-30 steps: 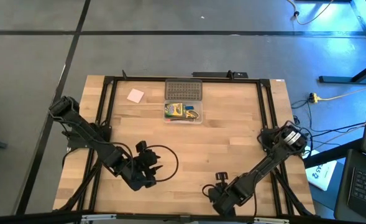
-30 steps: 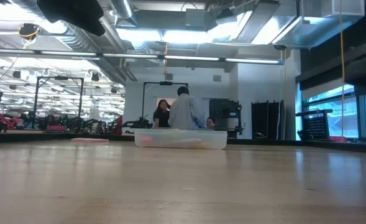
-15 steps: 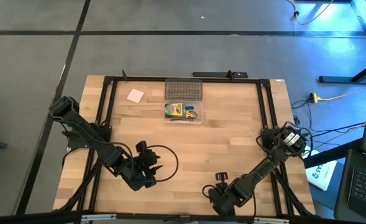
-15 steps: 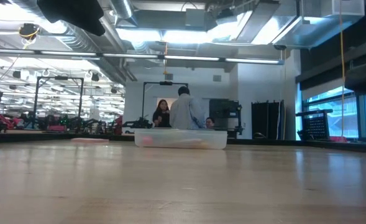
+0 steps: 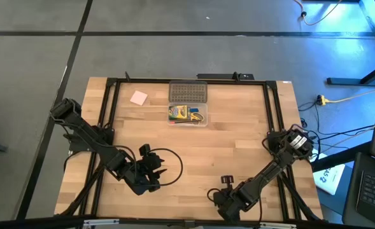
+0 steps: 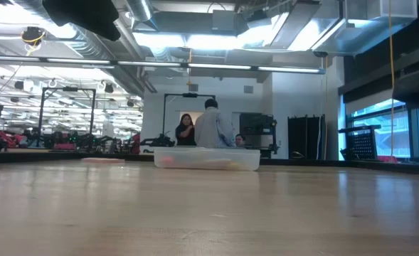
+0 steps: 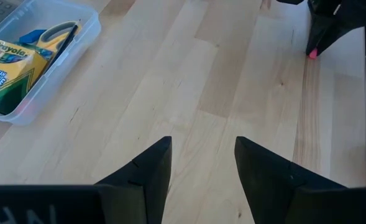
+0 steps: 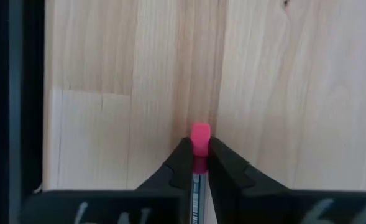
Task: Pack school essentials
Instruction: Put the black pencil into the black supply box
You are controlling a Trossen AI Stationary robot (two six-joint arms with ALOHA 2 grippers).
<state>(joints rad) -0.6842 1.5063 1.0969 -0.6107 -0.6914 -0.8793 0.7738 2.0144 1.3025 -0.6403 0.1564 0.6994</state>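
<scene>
Since a second ago the right gripper (image 8: 195, 163) has been clamped on the pencil (image 8: 200, 138) at the near table edge; still low over the table; left gripper (image 7: 198, 165) held apart, idle.

From above I get even, soft light on the table (image 5: 193, 152), with only faint shadows under the arms; a blue cast falls on the floor (image 5: 340, 38) at the far right. At table height, the ceiling lights (image 6: 195, 39) blow out into white glare, and the near wood is a blur. My left wrist picture is bright and crisp on the crayon box (image 7: 5, 68). The right wrist picture is sharp on the wood grain.
</scene>
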